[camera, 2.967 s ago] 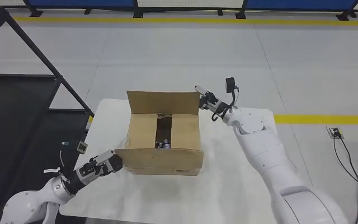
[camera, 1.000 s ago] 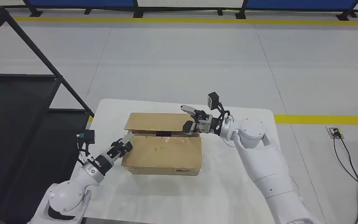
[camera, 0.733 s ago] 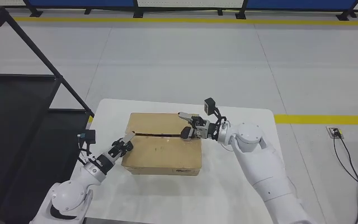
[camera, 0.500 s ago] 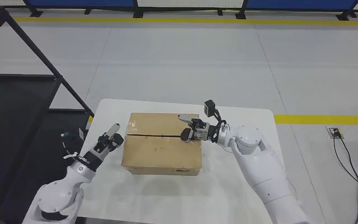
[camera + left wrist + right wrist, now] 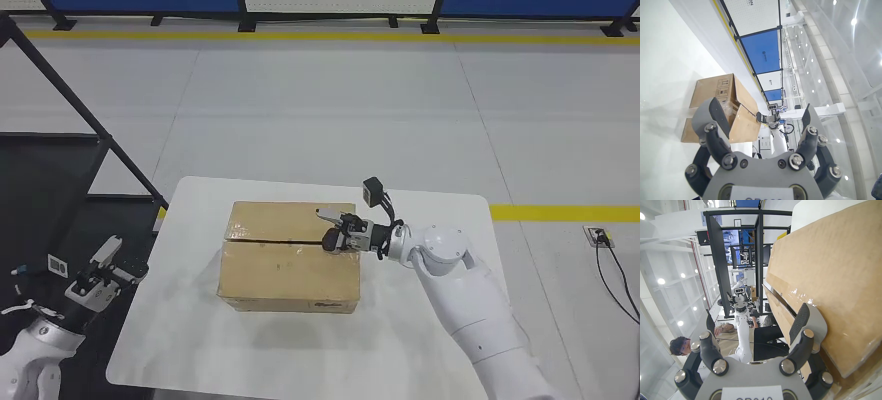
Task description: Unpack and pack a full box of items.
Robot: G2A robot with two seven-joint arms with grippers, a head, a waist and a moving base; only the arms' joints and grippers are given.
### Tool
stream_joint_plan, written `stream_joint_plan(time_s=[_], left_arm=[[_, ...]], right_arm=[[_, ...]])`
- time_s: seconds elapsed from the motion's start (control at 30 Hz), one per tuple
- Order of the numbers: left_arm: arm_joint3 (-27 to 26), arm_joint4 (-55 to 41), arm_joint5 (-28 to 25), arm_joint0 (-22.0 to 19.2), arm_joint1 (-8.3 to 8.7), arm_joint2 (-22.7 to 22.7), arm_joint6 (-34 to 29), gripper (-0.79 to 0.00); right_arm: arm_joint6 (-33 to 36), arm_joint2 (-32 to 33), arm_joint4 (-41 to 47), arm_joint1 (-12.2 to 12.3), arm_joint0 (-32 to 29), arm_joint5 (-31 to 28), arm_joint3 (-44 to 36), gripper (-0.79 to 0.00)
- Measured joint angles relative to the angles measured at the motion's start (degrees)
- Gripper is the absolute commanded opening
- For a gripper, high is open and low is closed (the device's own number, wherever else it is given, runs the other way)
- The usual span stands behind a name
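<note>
Box (image 5: 290,265) matt brown cardboard; tape (image 5: 800,296) glossy, clear; table (image 5: 390,335) smooth white.

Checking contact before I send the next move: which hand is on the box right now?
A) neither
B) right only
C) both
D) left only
B: the right hand is at one end of the box's top seam, with one finger lying on the cardboard. The left hand sits open beyond the table's edge, apart from the box.
</note>
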Motion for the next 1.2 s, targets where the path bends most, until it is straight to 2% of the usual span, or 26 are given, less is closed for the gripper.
stream_joint_plan(time_s=[0.1,0.4,0.6,0.83,1.2], left_arm=[[0.34,-0.58,0.47,0.0,-0.04,0.41,-0.4,0.0],[4.33,-1.82,4.48,-0.95,-0.35,5.44,0.26,0.0],[8.59,-5.16,9.2,-2.34,-0.45,8.08,-2.58,0.0],[14.34,-4.48,10.24,-6.67,-0.8,12.94,-1.49,0.0],[22.87,-7.85,10.63,-15.03,-2.72,22.63,5.62,0.0]], right_arm=[[-0.7,-0.09,0.14,-0.02,-0.42,0.2,-0.63,0.0],[-3.47,-1.13,-0.16,0.07,-1.16,1.44,-2.73,0.0],[-3.06,-1.56,-0.3,0.24,-0.95,1.06,-1.43,0.0],[-2.23,-2.04,0.33,0.32,-0.02,0.78,0.44,0.0],[-2.14,-3.05,1.21,0.29,0.76,0.39,0.99,0.0]])
